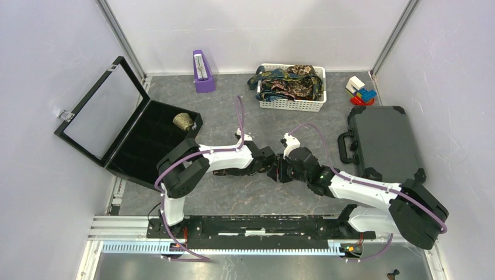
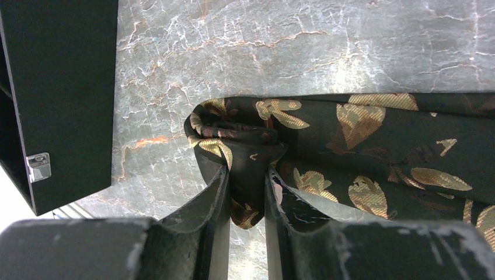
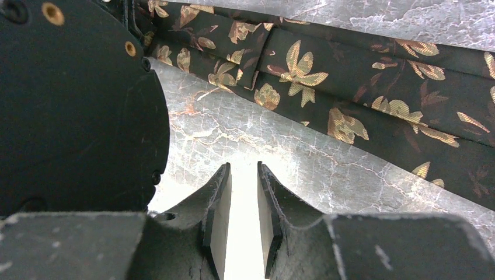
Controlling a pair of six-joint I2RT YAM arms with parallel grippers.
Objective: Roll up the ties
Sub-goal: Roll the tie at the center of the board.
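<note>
Looks early in the job. Shows what seems one finished roll [image 1: 182,121] in a far compartment of the open black box [image 1: 149,146], and a heap of unrolled ties [image 1: 292,79] waiting in the white basket [image 1: 292,105]. Pinches, with the left gripper [image 2: 245,175], jaws nearly closed, the bunched start of a dark gold-flowered tie [image 2: 373,140] lying on the marble table [image 2: 292,52] between the arms; barely a turn wound. Hovers with the right gripper [image 3: 244,169] just beside the strip, jaws a narrow slit apart, gripping nothing. Leaves most rolling undone.
</note>
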